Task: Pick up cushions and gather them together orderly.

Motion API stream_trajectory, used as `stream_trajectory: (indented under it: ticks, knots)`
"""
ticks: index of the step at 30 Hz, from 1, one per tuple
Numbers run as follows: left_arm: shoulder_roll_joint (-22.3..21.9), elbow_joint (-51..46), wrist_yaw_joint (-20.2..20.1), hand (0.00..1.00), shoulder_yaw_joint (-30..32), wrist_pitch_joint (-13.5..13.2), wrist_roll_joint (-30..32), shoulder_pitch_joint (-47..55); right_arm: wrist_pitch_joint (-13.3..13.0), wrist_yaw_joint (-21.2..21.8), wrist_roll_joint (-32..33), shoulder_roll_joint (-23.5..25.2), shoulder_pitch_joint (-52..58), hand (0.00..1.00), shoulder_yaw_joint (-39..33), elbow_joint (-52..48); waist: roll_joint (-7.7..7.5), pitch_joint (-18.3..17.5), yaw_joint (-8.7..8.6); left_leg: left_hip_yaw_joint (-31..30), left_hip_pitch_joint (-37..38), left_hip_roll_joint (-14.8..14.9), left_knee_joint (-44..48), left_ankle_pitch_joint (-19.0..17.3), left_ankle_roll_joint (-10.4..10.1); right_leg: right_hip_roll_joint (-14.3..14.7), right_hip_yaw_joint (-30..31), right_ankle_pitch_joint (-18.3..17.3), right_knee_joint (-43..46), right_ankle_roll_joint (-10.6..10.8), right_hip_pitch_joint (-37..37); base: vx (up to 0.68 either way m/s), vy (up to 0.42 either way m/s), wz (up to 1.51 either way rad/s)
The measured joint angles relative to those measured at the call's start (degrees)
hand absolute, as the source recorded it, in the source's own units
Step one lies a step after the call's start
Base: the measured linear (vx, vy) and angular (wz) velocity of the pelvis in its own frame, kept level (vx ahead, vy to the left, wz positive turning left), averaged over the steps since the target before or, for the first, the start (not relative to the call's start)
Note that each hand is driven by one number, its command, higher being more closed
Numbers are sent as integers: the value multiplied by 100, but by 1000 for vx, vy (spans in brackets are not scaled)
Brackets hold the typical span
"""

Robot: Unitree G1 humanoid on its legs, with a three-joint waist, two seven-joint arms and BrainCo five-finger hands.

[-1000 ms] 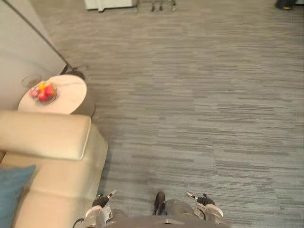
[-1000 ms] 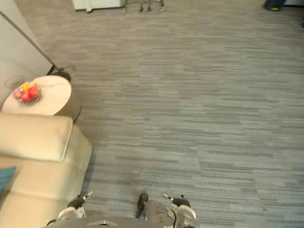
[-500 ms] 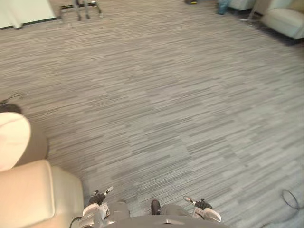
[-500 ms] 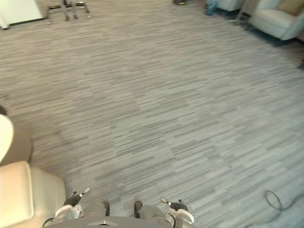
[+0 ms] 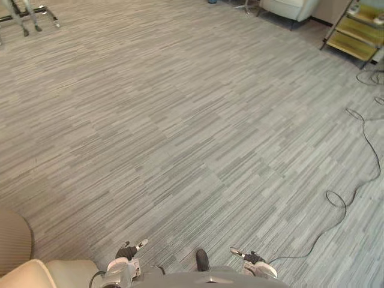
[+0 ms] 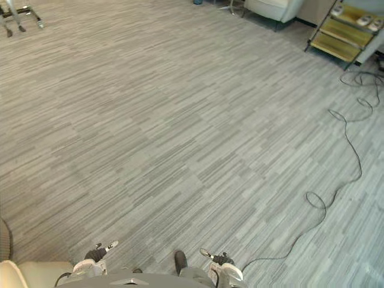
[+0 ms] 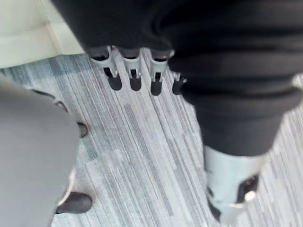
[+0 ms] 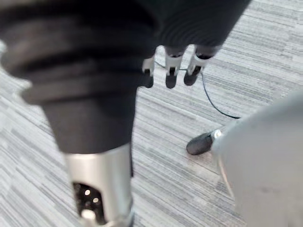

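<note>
My left hand (image 5: 123, 264) hangs low at my side with its fingers (image 7: 134, 78) straight and nothing in them, just above the grey carpet. My right hand (image 5: 259, 267) hangs the same way on the other side, its fingers (image 8: 171, 73) straight and empty. A corner of the cream sofa (image 5: 37, 274) shows at the lower left, close to my left hand, and its cream side (image 7: 28, 33) shows past that hand's fingers.
Grey striped carpet (image 5: 192, 120) stretches ahead. A brown round side table's edge (image 5: 12, 240) sits beside the sofa. Far off at the upper right stand a pale armchair (image 5: 288, 7) and a yellow-shelved rack (image 5: 355, 33). Metal stand legs (image 5: 27, 15) are at the upper left.
The camera has swung to the right: the sofa, blue cushion and round table with fruit slid out to the left, and the armchair and rack came into view. Both hands still hang empty.
</note>
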Motion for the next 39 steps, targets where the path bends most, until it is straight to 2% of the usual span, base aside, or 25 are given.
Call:
stream_trajectory:
  ticks: [2,6,8,11,12,13,14,15,16,17,19,20,21,22,23,26,29,31,32,33,34,35,36,38,39]
  knots:
    - [116,3,-10,0,-156,3,0,47,-3,2,-5,-14,5,0,9,35,-5,21,-43,48,143,-11,0,-39,-57,12,-191,247,-13,202,78,-61,-49,-44]
    - [123,-33,-23,0,-279,0,-3,60,27,0,-70,-75,-18,0,10,66,72,76,-71,18,155,159,1,-9,-110,236,-25,302,-593,207,237,-58,-118,-51]
    - [132,-46,-23,0,-333,0,-3,68,27,2,-95,-118,-14,0,-28,167,34,133,-124,-24,158,253,2,3,-132,357,-15,324,-719,201,251,-65,-129,-30]
    - [149,-87,-22,0,-285,0,-6,40,24,1,-75,-115,-61,0,-154,214,77,259,-204,158,93,497,312,-143,-446,524,6,226,-466,113,98,-40,-72,-30]
    - [177,-122,-24,0,-196,0,-8,8,0,-2,12,-68,-88,0,-179,208,11,380,-190,212,-50,644,792,-238,-459,566,83,155,-306,106,57,-57,-82,-39]
    - [197,-164,-25,0,-126,0,-12,-22,-3,-3,30,-30,-96,0,-187,199,-73,441,-178,237,-149,690,1106,-226,-439,558,143,139,-266,93,50,-74,-137,-40]
    - [213,-304,-22,0,-10,4,-19,-36,-10,-7,75,26,-80,0,-183,137,-143,505,-127,244,-469,818,1838,-73,-198,546,180,48,-302,114,77,-3,-140,-47]
    - [180,-340,-18,0,10,-4,-27,-34,2,-11,135,20,-76,0,-174,8,-104,511,-60,124,-887,1043,2592,59,-40,479,59,-239,151,-48,-26,38,-103,-59]
    - [213,-440,-23,0,21,-57,-101,-53,-24,-11,195,22,1,0,-170,-39,-198,620,-31,-128,-1038,902,3007,-141,-226,205,31,-293,800,-34,-260,48,38,-57]
    - [161,-422,-27,0,42,-32,-121,-22,-18,-17,245,-98,10,0,-217,-39,-53,647,-74,-341,-1043,781,2729,-299,-131,258,131,-376,874,-5,-232,10,81,-47]
    - [59,-441,-22,0,142,-26,-120,-18,-15,-21,248,-98,36,0,-156,-199,33,649,-54,-290,-1191,475,2183,-546,-48,309,356,-382,558,19,-200,-13,46,-49]
    - [-43,-425,-25,0,165,-25,-121,6,-14,-21,247,-94,45,0,-124,-278,158,571,2,-299,-1276,485,1829,-619,-35,467,392,-385,531,29,-135,44,-11,-88]
    - [-120,-540,-49,0,236,-104,-215,105,-17,-23,301,-102,57,0,-57,-572,347,574,170,-365,-1348,483,1401,-731,-148,393,71,-1008,2422,-158,-694,68,-62,-71]
    - [-10,-800,-74,0,311,-124,-265,165,-50,-36,303,45,175,0,135,-649,-57,595,222,-411,-1371,192,1722,-685,-203,-6,317,-1731,2715,34,-351,94,-112,-40]
    - [56,-806,-135,0,316,-127,-328,143,-39,-30,291,69,199,0,265,-683,-128,648,103,-621,-1750,286,2621,-834,-316,92,545,-2151,2582,79,-150,66,-38,-13]
    - [-27,-793,-154,0,377,-116,-410,164,-92,-21,304,-28,138,0,261,-692,-16,496,129,-952,-2290,136,2596,-936,-339,185,821,-2070,2022,96,-75,116,66,-42]
    - [-35,-844,-141,0,382,-84,-450,237,-96,-7,315,71,217,0,283,-702,-49,327,291,-960,-2333,71,1825,-303,-6,134,1459,-2049,1655,196,74,346,226,-108]
    - [95,-732,-141,0,348,-43,-446,305,-104,5,303,255,490,0,247,-704,-416,-155,216,-675,-2279,-292,1874,-483,224,-230,1757,-2203,2387,701,-195,574,233,-53]
    - [121,-727,-143,0,319,-31,-454,282,-95,16,283,318,533,0,211,-704,-553,-169,205,-509,-2131,-377,1904,-616,346,-316,1865,-2117,3296,1000,-413,569,143,-31]
    - [130,-730,-142,0,293,-32,-452,271,-92,19,275,329,533,0,180,-694,-585,-150,208,-480,-2054,-404,1912,-677,393,-331,1879,-1977,3628,1169,-465,526,130,-29]
    - [206,-706,-145,0,96,18,-462,239,-87,39,271,354,533,0,113,-684,-585,-93,157,-473,-1689,-460,1872,-802,479,-351,1861,-1434,4262,1476,-486,495,122,-29]
    - [246,-669,-142,0,-96,33,-495,246,-100,81,243,333,500,0,107,-689,-504,-34,110,-474,-1222,-456,1686,-905,506,-354,1782,-792,4841,1542,-589,484,113,-27]
    - [243,-658,-142,0,-131,46,-517,230,-106,97,238,306,485,0,98,-691,-458,8,94,-477,-1005,-454,1572,-935,515,-380,1666,-705,5127,1498,-636,547,87,-22]
    - [205,-549,-121,0,-273,73,-558,250,-115,130,236,230,441,0,106,-687,-324,85,22,-572,29,-440,893,-970,530,-566,897,-990,6017,884,-1016,520,23,-16]
    - [205,-543,-104,0,-280,74,-551,262,-121,131,240,223,426,0,106,-684,-318,91,-9,-619,213,-422,730,-969,529,-554,754,-1094,6053,796,-1155,348,-35,-3]
